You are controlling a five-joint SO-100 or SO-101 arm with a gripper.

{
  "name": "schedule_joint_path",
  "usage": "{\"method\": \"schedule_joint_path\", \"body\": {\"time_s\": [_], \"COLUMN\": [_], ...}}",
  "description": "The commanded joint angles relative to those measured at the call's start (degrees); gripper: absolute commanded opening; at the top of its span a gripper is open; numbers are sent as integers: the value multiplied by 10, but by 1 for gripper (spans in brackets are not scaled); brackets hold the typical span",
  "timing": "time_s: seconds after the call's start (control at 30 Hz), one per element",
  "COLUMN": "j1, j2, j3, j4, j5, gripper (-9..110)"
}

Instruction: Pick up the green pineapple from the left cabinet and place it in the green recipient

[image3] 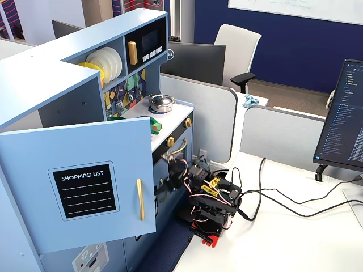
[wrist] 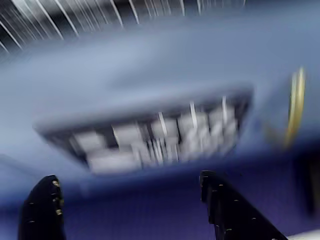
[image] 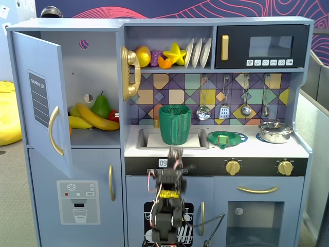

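The cabinet (image: 97,62) is standing with its door (image: 38,98) swinging wide open, which is leaving the shelf free to reach from the front. The cup (image: 175,124) is sitting upright in the sink (image: 149,139), mouth up, so it is waiting ready for a drop from above. The arm (image: 167,206) is rising from the table (image3: 295,226) just in front of the kitchen's lower doors, below the sink and well apart from the shelf. It looks as if it is only setting out.

The wrist view is smearing with motion blur, but the claw (wrist: 127,179) is showing both fingers spread wide, with nothing between them.

On the shelf, bananas (image: 95,118) are lying in front of the green pineapple, with something red peeking out beside them. The pineapple is showing clearly there. No bumpy green body or leaf crown is visible among that fruit, so it looks more like a pear. A small green lump is resting on the plate (image: 236,138) right of the sink, too small to identify.
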Motion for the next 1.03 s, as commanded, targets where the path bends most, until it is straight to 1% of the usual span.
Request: {"method": "schedule_joint_path", "body": {"time_s": [0.0, 0.17, 0.23, 0.33, 0.4, 0.47, 0.57, 0.73, 0.83, 1.0], "j1": [-3, -21, -21, -20, -29, -32, -31, -32, -33, -33], "j2": [28, 34, 34, 34, 34, 34, 34, 34, 34, 34], "j3": [28, 28, 28, 29, 29, 29, 29, 29, 29, 29], "j4": [22, 76, 146, 287, 342, 379, 378, 378, 378, 378], "j5": [47, 64, 33, -13, -5, -21, -6, -18, -4, -7], "gripper": [25, 22, 19, 14, 12, 5, 4, 6, 6, 6]}}
